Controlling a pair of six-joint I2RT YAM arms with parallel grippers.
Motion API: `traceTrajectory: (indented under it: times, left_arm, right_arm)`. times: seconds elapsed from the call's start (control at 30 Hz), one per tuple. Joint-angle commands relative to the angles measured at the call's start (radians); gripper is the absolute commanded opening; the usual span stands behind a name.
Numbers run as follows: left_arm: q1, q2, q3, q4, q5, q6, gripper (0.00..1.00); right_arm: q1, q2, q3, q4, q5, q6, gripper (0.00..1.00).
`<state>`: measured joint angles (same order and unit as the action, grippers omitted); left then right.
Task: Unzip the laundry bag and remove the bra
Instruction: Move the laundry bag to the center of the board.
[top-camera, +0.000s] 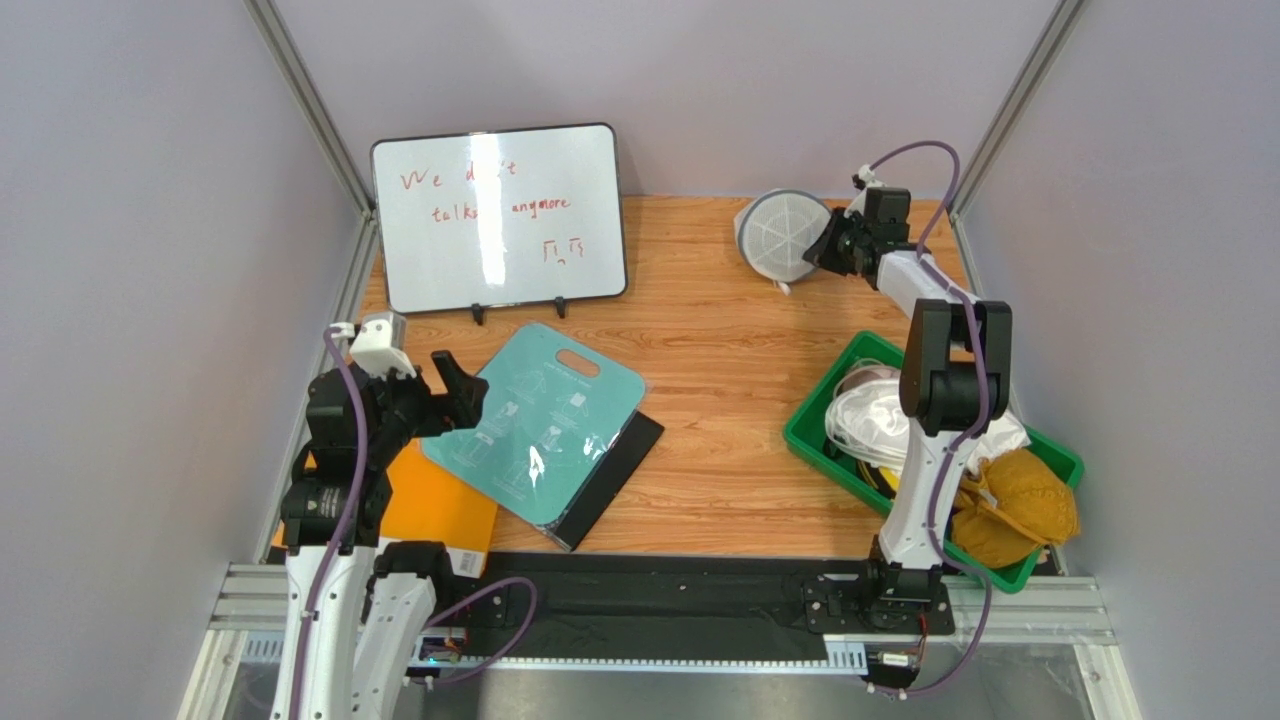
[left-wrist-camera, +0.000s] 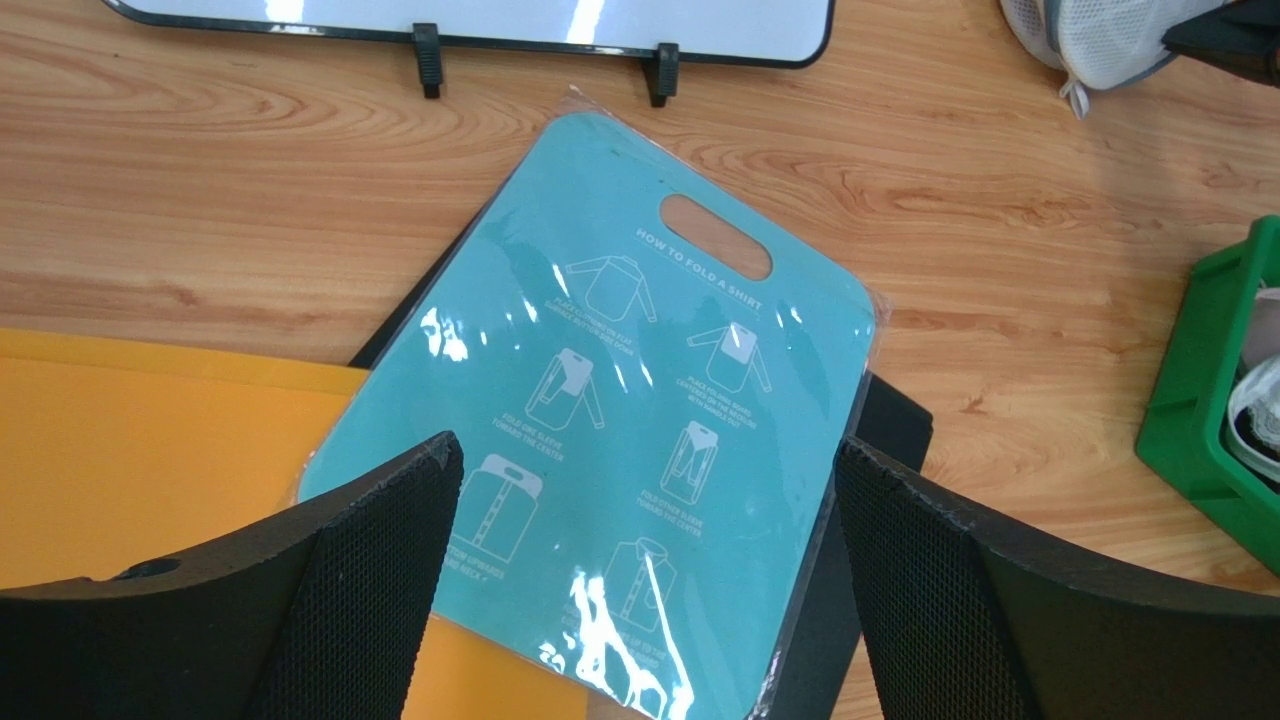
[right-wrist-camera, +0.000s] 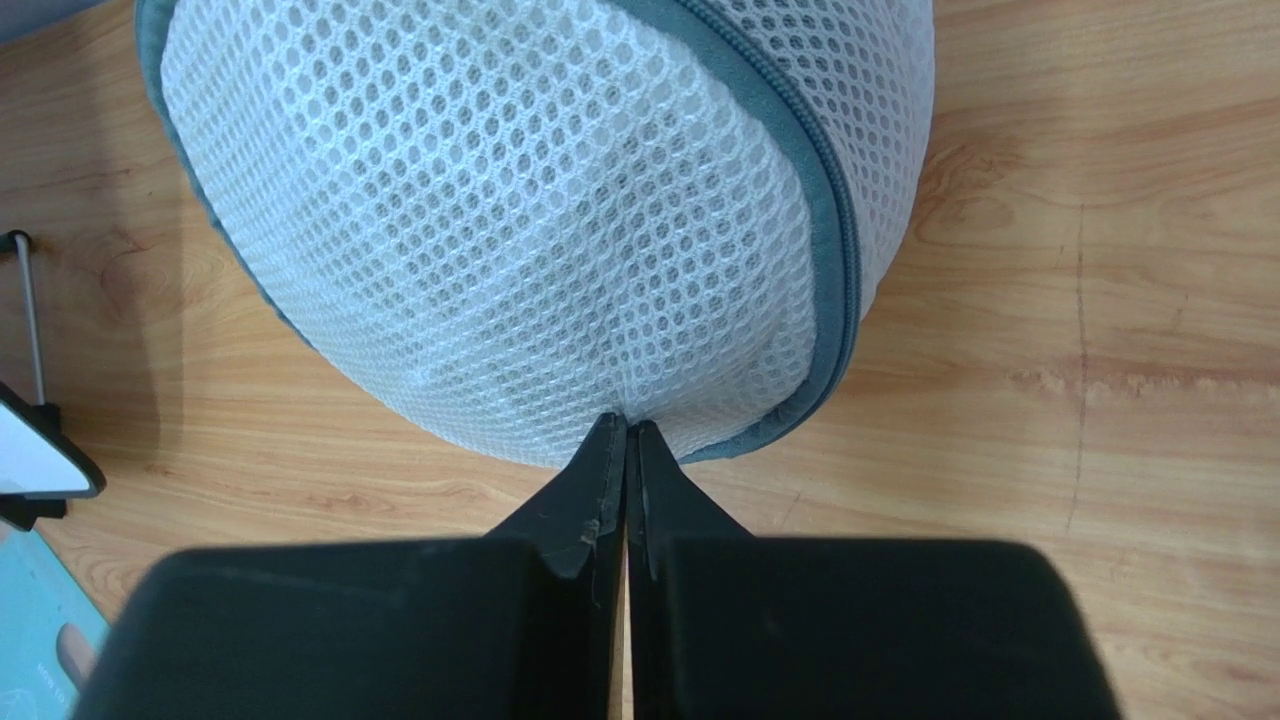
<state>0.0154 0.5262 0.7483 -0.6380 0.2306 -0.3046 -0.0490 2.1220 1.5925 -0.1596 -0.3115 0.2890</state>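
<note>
A wooden table (top-camera: 721, 345) is seen, with a whiteboard (top-camera: 496, 218) propped at its far left. A teal folding board (top-camera: 534, 435) is laid just in front of the whiteboard. A green bin (top-camera: 809, 428) of clothes is set well to the whiteboard's right, nearer the arms. The laundry bag (top-camera: 778, 233) is placed to the right of the whiteboard, apart from it, its zip seen closed along the visible stretch. The right gripper (right-wrist-camera: 624, 435) is pressed together, tips against the bag's mesh beside the zip — whether mesh is pinched cannot be told. The left gripper (left-wrist-camera: 639, 465) is spread wide over the folding board, in front of the whiteboard.
</note>
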Motion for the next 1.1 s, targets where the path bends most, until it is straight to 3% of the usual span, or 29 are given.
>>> traceTrajectory:
  times: [0.0, 0.47, 0.8, 1.07]
  left_arm:
    - [0.0, -0.003, 0.002, 0.032, 0.007, 0.009, 0.98]
    - [-0.002, -0.017, -0.003, 0.032, 0.019, 0.009, 0.97]
    - [-0.012, -0.012, -0.012, 0.055, 0.026, -0.028, 0.91]
    - [-0.225, 0.049, -0.05, 0.161, -0.053, -0.136, 0.91]
  right_arm:
    - [0.0, -0.138, -0.038, 0.029, -0.008, -0.034, 0.0]
    - [0.044, -0.378, -0.271, 0.032, -0.073, 0.019, 0.0]
    - [0.262, -0.528, -0.439, 0.045, -0.109, 0.064, 0.0]
    - [0.402, -0.643, -0.581, 0.046, -0.061, 0.107, 0.0]
